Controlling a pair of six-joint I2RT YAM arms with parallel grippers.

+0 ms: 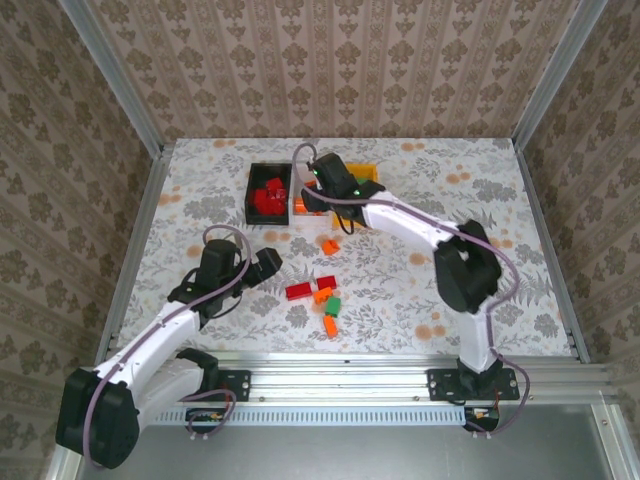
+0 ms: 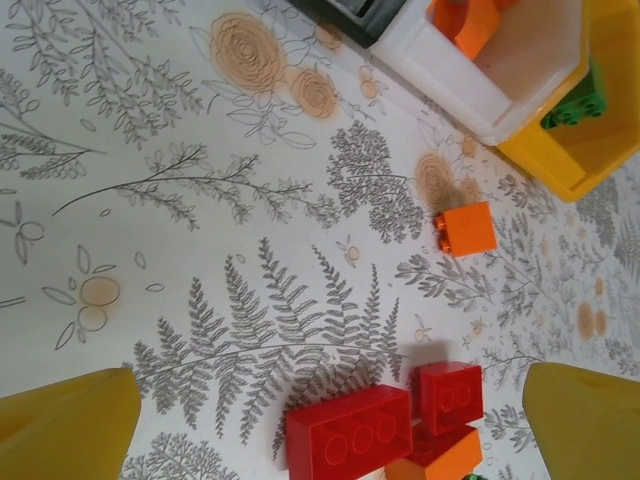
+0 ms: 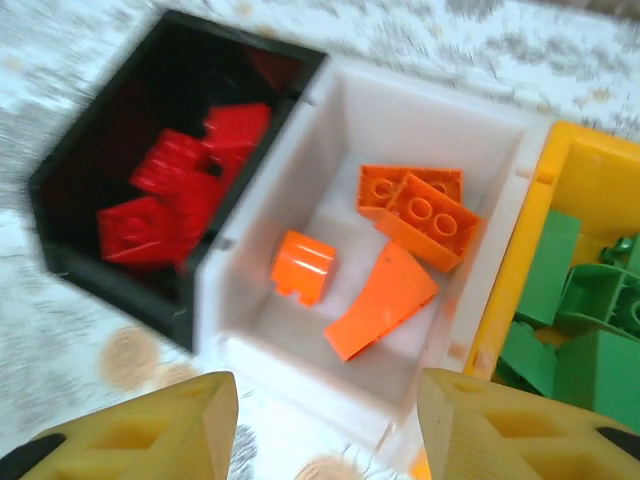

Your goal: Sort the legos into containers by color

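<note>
The right gripper (image 3: 328, 415) hangs with its yellow fingers spread apart and nothing between them, just above the near wall of the white bin (image 3: 400, 110). Orange bricks (image 3: 415, 205) lie inside it, and a small orange block (image 3: 304, 266) is closest to the fingers. To one side, the black bin (image 3: 120, 100) holds red bricks (image 3: 170, 195). To the other, the yellow bin (image 3: 590, 180) holds green bricks (image 3: 570, 310). The left gripper (image 2: 328, 420) is spread wide over the floral table (image 2: 200, 200), with loose red bricks (image 2: 350, 430) on the table beyond its fingertips. A loose orange brick (image 2: 465, 228) lies farther out, near the bins.
</note>
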